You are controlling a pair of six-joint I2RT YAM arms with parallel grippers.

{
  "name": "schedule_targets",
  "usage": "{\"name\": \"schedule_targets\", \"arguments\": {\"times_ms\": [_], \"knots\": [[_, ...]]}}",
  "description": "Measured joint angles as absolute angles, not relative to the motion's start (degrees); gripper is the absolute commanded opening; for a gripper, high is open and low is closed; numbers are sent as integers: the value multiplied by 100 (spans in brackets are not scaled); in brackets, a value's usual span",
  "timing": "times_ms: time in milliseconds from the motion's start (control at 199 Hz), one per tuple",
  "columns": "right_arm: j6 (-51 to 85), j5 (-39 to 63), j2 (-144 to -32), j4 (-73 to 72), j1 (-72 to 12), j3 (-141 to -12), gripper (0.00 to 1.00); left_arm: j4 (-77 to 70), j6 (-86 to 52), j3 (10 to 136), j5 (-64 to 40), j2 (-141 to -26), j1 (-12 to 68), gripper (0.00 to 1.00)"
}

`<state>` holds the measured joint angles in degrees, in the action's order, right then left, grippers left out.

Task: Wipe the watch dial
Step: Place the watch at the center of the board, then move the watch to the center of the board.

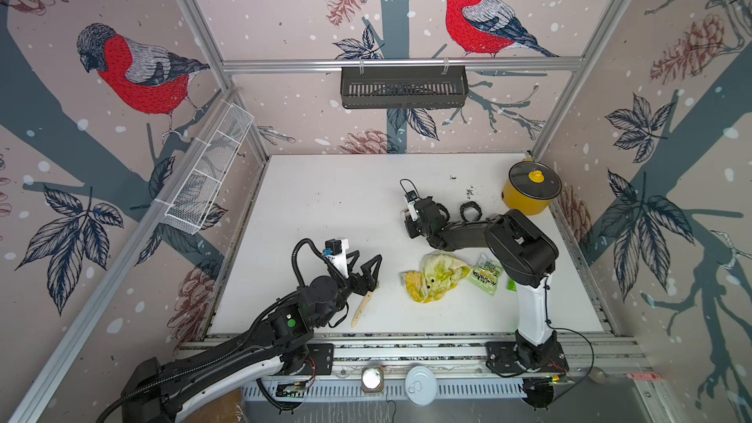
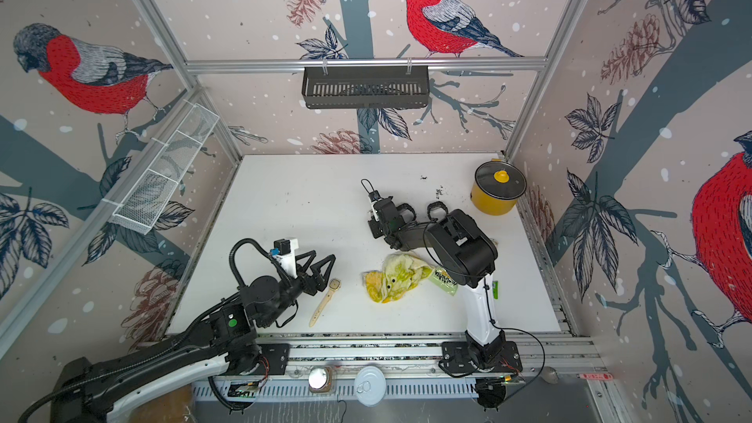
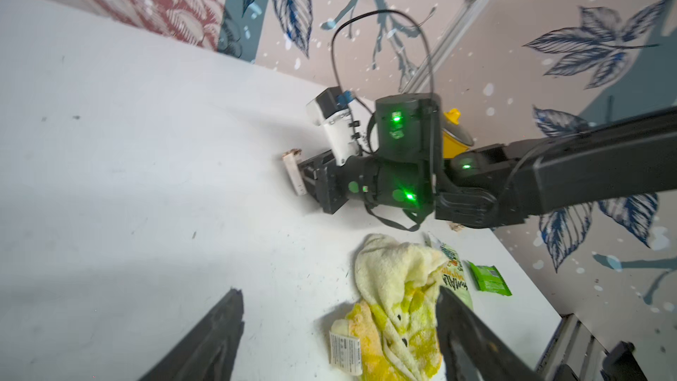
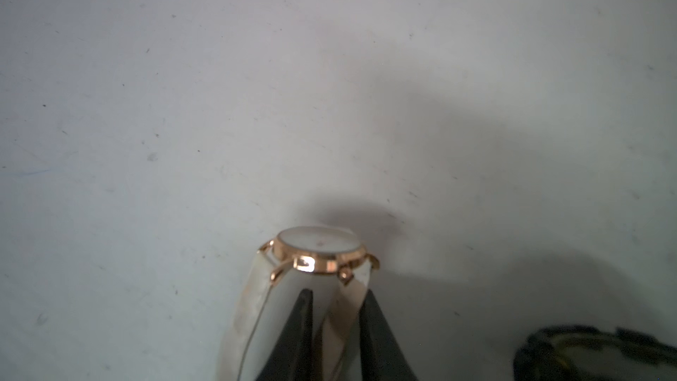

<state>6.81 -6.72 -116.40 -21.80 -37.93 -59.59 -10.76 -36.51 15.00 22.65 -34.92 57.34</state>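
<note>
Your right gripper (image 4: 337, 293) straddles the white strap of the gold watch (image 4: 318, 251), near a black watch (image 4: 586, 353); fingers (image 4: 373, 328) slightly apart, can't tell if gripping. Your left gripper (image 1: 368, 264) gapes wide beside a beige watch (image 1: 363, 305), towel (image 1: 433, 276) nearby.

There are two pale watches (image 2: 324, 303), two black watches (image 4: 527, 362), one towel (image 1: 433, 276), two packets (image 3: 489, 280), one pot (image 1: 525, 203) and two wall baskets (image 1: 403, 95).

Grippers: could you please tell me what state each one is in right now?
Left gripper: open, holding nothing.
Right gripper: astride the watch strap; grip cannot be told.
</note>
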Motion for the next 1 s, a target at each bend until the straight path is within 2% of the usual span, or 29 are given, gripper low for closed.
{"name": "schedule_targets", "arguments": {"times_ms": [185, 341, 632, 792, 998], "knots": [[735, -642, -11126, -1678, -3776, -5736, 38, 8, -4550, 2049, 2226, -4499, 5734, 84], [744, -593, -10643, -1500, -3741, -5745, 41, 585, -4984, 2115, 2117, -4897, 5734, 84], [727, -657, -9233, -1345, -3780, -5406, 43, 707, -5221, 1903, 1879, -5299, 5734, 84], [644, -725, -8215, -1472, -3931, -4952, 48, 729, -5203, 2008, 1640, -5929, 5732, 69], [580, -972, -7290, -1516, -3922, -4488, 48, 760, -5070, 2217, 1144, -6606, 5732, 68]]}}
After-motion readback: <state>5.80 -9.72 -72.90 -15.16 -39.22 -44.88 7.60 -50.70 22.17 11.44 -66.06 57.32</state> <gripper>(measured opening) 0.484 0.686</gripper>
